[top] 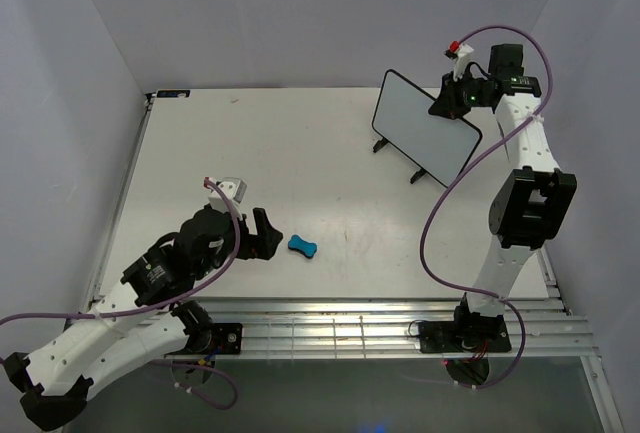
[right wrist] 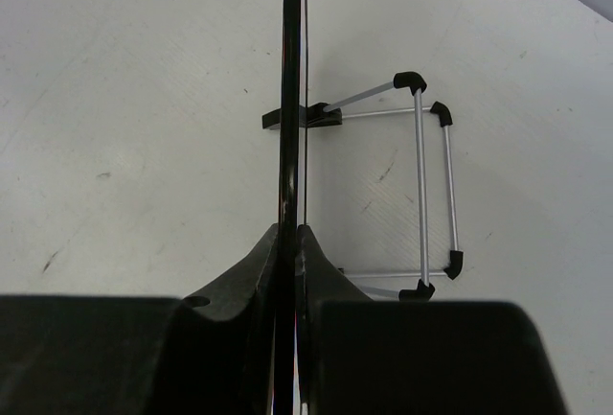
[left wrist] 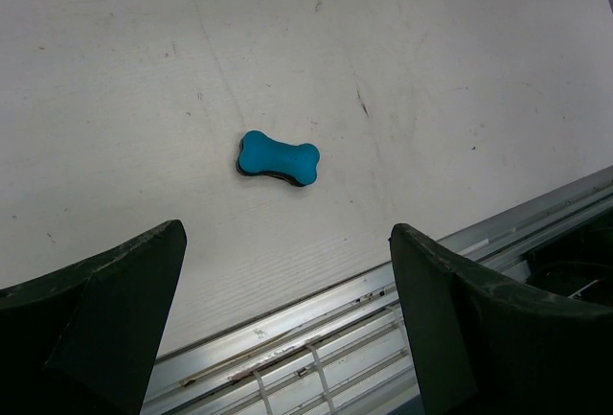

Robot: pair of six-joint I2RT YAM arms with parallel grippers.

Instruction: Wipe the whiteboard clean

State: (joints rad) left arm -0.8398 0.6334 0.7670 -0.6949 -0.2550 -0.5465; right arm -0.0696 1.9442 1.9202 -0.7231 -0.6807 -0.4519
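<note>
Top external: the whiteboard (top: 427, 125) stands on its wire stand (right wrist: 420, 175) at the far right of the tabletop (top: 250, 153), and its face looks blank, with no writing I can make out. The right fingers (right wrist: 244, 276) are clamped on its upper edge; the wrist view shows the board edge-on between them. The left fingers (left wrist: 115, 290) are spread wide and empty, just short of the blue eraser (left wrist: 277, 157). Wiping looks done to me; releasing the board may be all that remains.

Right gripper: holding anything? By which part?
Yes. The right gripper is shut on the whiteboard, pinching its upper edge, one finger on each face.
</note>
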